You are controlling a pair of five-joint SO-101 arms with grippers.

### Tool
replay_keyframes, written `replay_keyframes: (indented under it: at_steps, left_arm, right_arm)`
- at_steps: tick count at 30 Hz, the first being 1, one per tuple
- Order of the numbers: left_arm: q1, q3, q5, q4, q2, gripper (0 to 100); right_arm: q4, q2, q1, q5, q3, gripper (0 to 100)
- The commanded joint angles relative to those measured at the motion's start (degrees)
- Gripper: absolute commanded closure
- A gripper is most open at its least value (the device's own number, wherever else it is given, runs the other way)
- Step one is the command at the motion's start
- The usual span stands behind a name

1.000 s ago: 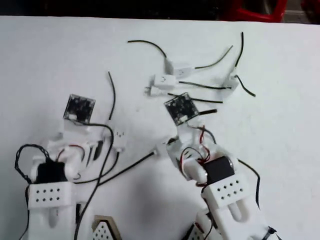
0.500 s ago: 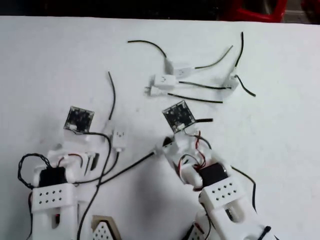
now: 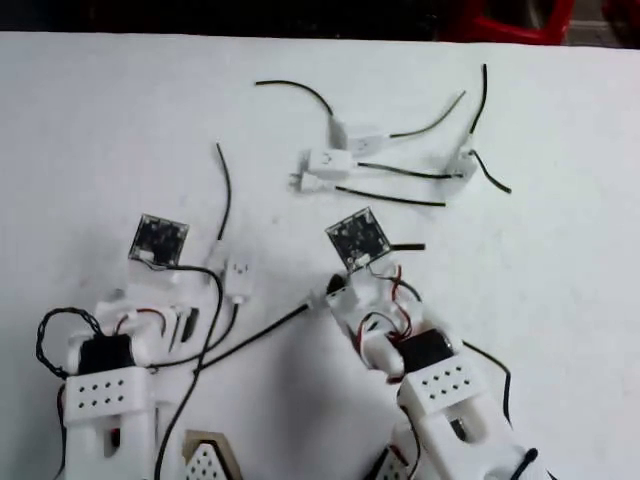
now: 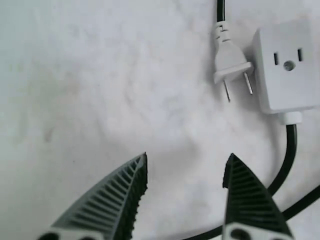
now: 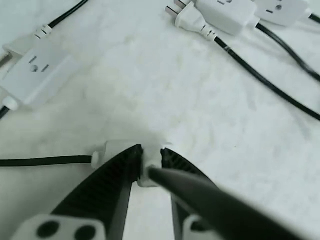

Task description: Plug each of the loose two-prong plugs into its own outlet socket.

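"Where the left claw (image 4: pixel 187 162) hung above the surface (image 4: pixel 90 75), how did its fingers stand?"

"Apart, with nothing between them. Ribbed pads, bare white surface underneath."

"And the task's things near it?"

"One loose plug (image 4: pixel 231 57), white, two prongs, lay flat just beside a white socket block (image 4: pixel 287 65). The prongs ran alongside the block and were not in its slots. Whether the plug body touched the block's edge, I could not tell. A black cord (image 4: pixel 286 150) left the block and curved past one finger of the claw."

"Right side?"

"The right claw (image 5: pixel 150 150) was down at the surface, fingers drawn together and clamped on the gripped plug (image 5: pixel 112 150), also white. Its trailing cord (image 5: pixel 45 161) rose from the fingers toward the camera. The prongs were hidden by the fingers."

"From above?"

"The high view placed the gripped plug between the two arms, with the socket block and loose plug lying toward the left arm. The trailing cord stuck out to the right past the right claw."

"Farther out?"

"A nearer socket (image 5: pixel 225 10) and a farther socket (image 5: pixel 282 10) lay side by side, well beyond the right claw. A third plug (image 5: pixel 187 17) rested against the nearer socket, its prongs pointing away from it and free. Several loose black cords spread over the surface around them."
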Motion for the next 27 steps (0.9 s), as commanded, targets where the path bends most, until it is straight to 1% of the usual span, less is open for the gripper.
replay_keyframes:
  at_steps: [1,6,12,15,19,24,27]
  left_arm:
    - [-0.6,-0.2,-0.6,-1.3,-1.0,75]
    - [-0.7,-0.2,-0.6,-1.3,-1.0,75]
    - [-0.7,-0.1,-0.7,-1.3,-1.0,75]
    - [-0.7,-0.1,-0.7,-1.3,-1.0,75]
    - [-0.7,-0.1,-0.7,-1.3,-1.0,75]
    - [-0.7,-0.1,-0.7,-1.3,-1.0,75]
    - [-0.7,-0.1,-0.7,-1.3,-1.0,75]
  right_arm:
    - [-3.4,4.8,2.2,1.4,-0.6,98.1]
    - [-7.4,10.6,3.3,1.4,-1.2,98.1]
    - [-6.9,13.1,2.9,1.2,-1.9,98.1]
    - [-4.8,13.8,2.9,1.4,-1.9,98.1]
    - [-5.2,18.0,2.9,1.5,-2.2,98.1]
    - [-4.8,24.3,2.9,1.4,-7.3,98.1]
    - [-4.6,24.7,3.4,1.2,-10.8,98.1]
